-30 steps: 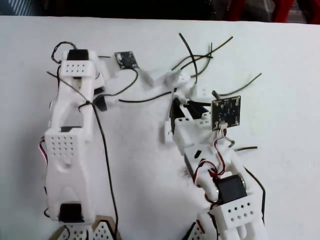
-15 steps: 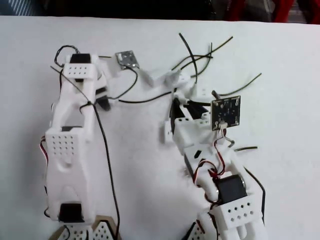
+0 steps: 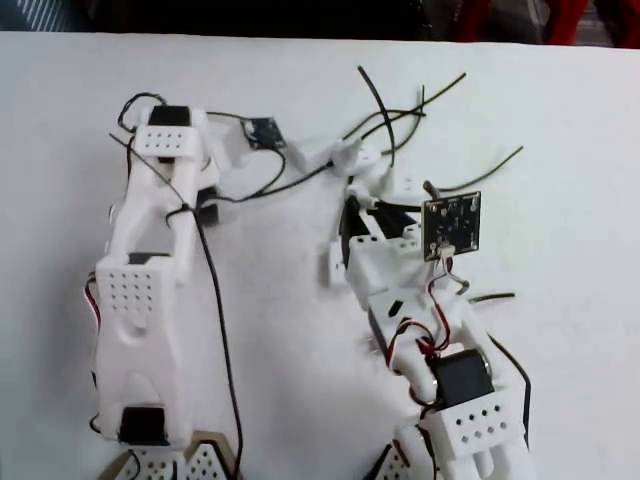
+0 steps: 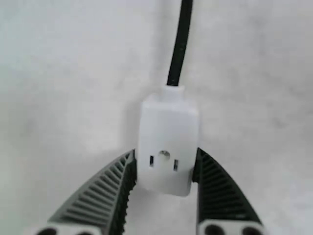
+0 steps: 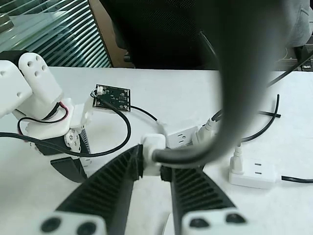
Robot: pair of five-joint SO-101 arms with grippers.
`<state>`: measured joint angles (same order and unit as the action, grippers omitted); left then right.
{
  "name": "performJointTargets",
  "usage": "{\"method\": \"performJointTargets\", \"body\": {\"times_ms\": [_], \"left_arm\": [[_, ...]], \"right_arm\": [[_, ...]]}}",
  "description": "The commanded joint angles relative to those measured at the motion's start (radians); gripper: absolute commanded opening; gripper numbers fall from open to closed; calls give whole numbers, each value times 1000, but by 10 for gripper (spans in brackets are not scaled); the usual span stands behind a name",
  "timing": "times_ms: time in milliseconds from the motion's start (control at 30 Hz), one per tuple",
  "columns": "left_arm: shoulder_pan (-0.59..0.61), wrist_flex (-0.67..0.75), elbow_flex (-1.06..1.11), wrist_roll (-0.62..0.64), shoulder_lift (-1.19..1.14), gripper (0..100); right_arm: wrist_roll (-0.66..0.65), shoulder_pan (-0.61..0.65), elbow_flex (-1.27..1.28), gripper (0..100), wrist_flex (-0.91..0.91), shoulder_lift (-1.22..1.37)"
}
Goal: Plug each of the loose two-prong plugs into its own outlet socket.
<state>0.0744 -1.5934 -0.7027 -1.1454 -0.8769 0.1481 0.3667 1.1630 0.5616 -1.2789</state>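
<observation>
- Because the left gripper [image 4: 164,169] pinches the socket [image 4: 165,142] only by its side walls, a firm push from a plug could well tip it or slide it out between the jaws.
- A stiff cord [image 5: 234,98] arcs close over the right gripper [image 5: 156,164]. Its pull may twist the held plug [image 5: 152,149], as the white cord end appears to be, so the prongs miss the slots.
- Just beyond the right gripper's tips lie a second socket [image 5: 183,137] and a strip [image 5: 254,176] among loose cords, and dragging could snag them.
- Left gripper: the jaws are narrowly parted and pressed on both sides of the socket. The socket's slots face back toward the wrist, and its lead [image 4: 178,44] runs straight away.
- Right gripper: the jaws are almost closed, clamping the plug between the tips.
</observation>
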Motion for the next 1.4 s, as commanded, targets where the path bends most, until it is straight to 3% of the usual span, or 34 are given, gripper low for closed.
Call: {"method": "performJointTargets", "body": {"times_ms": [0, 300, 533, 933, 1133, 1367], "left_arm": [[-30, -86, -9, 77, 94, 76], [-30, -187, 3, 157, 265, 76], [-68, -181, 229, 163, 400, 72], [-128, 245, 987, 209, 868, 76], [-131, 405, 1224, 201, 997, 77], [-82, 374, 1244, 209, 1049, 295]], "right_arm": [[-5, -8, -12, 18, -22, -18], [-5, -12, -12, 18, -22, -18], [-5, -12, -12, 18, -22, -18], [-5, -12, -12, 18, -22, -18], [-5, -12, -12, 18, -22, -18], [-5, -13, -11, 18, -22, -18]]}}
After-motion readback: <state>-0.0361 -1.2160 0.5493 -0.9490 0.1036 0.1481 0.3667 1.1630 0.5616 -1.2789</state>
